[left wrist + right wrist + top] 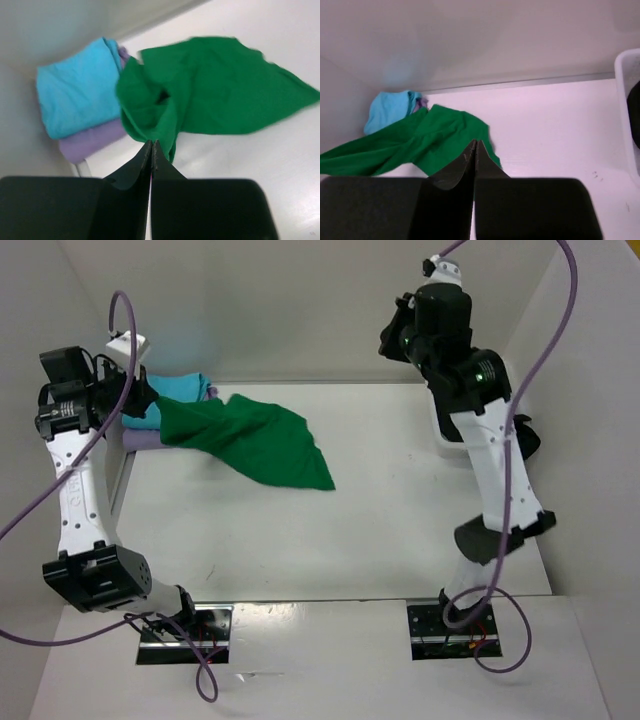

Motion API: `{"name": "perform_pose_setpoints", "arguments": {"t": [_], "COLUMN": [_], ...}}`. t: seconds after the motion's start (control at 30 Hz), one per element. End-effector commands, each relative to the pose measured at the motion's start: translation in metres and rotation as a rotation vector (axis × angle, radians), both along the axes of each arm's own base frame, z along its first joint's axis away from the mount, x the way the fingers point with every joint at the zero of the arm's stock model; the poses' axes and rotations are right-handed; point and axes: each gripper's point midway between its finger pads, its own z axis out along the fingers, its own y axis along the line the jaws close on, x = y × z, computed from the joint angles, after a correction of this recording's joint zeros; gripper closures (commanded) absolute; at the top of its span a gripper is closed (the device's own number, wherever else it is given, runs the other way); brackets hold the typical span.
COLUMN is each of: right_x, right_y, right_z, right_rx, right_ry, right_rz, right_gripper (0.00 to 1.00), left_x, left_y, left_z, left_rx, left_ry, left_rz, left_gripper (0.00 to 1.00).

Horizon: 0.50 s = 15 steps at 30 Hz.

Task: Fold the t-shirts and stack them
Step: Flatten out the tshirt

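The green t-shirt (265, 445) lies crumpled and spread over the back left of the table, one bunched end raised at the stack. My left gripper (148, 400) (151, 144) is shut on that bunched edge of the green t-shirt (220, 85). The folded turquoise t-shirt (180, 387) (75, 92) rests on the folded lavender t-shirt (140, 438) (90, 142) in the back left corner. My right gripper (398, 338) (475, 142) hangs high at the back right, shut with nothing in it. The black t-shirt (635, 115) lies in the bin.
A white plastic bin (622, 75) (445, 435) stands at the right edge, partly behind my right arm. White walls close in the table on the left, back and right. Purple cables loop off both arms.
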Motion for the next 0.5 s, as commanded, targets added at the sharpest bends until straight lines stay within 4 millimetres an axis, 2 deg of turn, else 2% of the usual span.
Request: {"name": "perform_pose_setpoints", "arguments": {"t": [0.0,0.03,0.07,0.1,0.13,0.17,0.2,0.23,0.27,0.3,0.33,0.37,0.4,0.43,0.47], "right_x": [-0.017,-0.036,-0.034,-0.05,-0.055,-0.053,-0.061,-0.063,-0.061,-0.056,-0.059,-0.05,-0.044,-0.041,-0.024], "right_y": [-0.002,-0.004,0.006,0.019,0.027,0.038,0.053,0.062,0.076,0.09,0.109,0.122,0.133,0.141,0.152], "right_z": [-0.134,-0.132,-0.142,-0.199,-0.213,-0.232,-0.261,-0.278,-0.32,-0.329,-0.343,-0.348,-0.381,-0.39,-0.382], "right_rx": [-0.171,-0.129,-0.082,-0.075,-0.032,-0.019,-0.028,-0.051,-0.094,-0.113,-0.135,-0.137,-0.162,-0.167,-0.153], "right_ry": [0.345,0.328,0.302,0.429,0.461,0.488,0.556,0.596,0.679,0.69,0.708,0.702,0.747,0.758,0.715], "right_rz": [0.003,0.029,0.065,0.144,0.175,0.216,0.254,0.27,0.282,0.294,0.328,0.341,0.343,0.338,0.334], "right_gripper": [1.0,1.0,1.0,0.97,0.85,0.58,0.5,0.43,0.36,0.25,0.21,0.18,0.12,0.09,0.08], "left_x": [-0.01,-0.02,-0.028,-0.04,-0.051,-0.06,-0.072,-0.086,-0.092,-0.098,-0.103,-0.108,-0.111,-0.111,-0.114], "left_y": [-0.006,-0.01,-0.015,-0.026,-0.037,-0.043,-0.055,-0.064,-0.068,-0.073,-0.07,-0.069,-0.067,-0.066,-0.065], "left_z": [-0.05,-0.07,-0.086,-0.117,-0.132,-0.146,-0.166,-0.173,-0.183,-0.187,-0.193,-0.198,-0.199,-0.2,-0.202], "left_rx": [-0.063,-0.079,-0.092,-0.113,-0.138,-0.149,-0.167,-0.192,-0.196,-0.195,-0.179,-0.172,-0.16,-0.152,-0.147], "left_ry": [0.134,0.199,0.245,0.325,0.384,0.43,0.491,0.54,0.577,0.599,0.621,0.638,0.641,0.644,0.652], "left_rz": [-0.02,-0.04,-0.063,-0.1,-0.133,-0.147,-0.195,-0.227,-0.247,-0.265,-0.257,-0.249,-0.24,-0.234,-0.229], "left_gripper": [1.0,1.0,1.0,1.0,1.0,1.0,1.0,1.0,1.0,1.0,1.0,1.0,1.0,1.0,1.0]}}
